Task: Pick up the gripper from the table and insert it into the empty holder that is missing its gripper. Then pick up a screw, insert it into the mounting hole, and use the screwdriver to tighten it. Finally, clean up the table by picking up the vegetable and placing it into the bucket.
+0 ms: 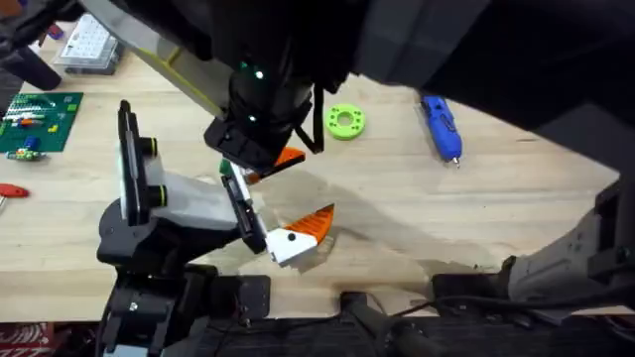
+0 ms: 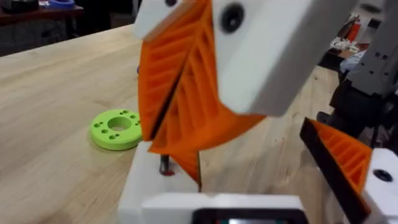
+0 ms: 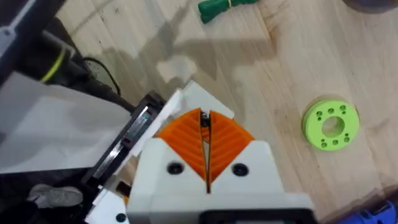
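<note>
The right pincer (image 3: 204, 118) is closed on a small screw (image 3: 203, 121) just over the holder (image 1: 189, 198), probably to aim it at the hole; the screwdriver (image 1: 442, 127) lies on the worktop (image 1: 446, 218), well apart

The holder (image 1: 174, 203), a white body on a black base with tall flat black plates standing upright, sits near the table's (image 1: 417, 223) front edge toward its left end, a white finger with an orange ribbed pad (image 1: 303, 235) reaching out from it toward the middle. The screwdriver (image 1: 441, 127), bright blue and pen-shaped with a thin silvery tip, lies flat near the table's far edge toward the right, its tip pointing toward the front edge.
</note>
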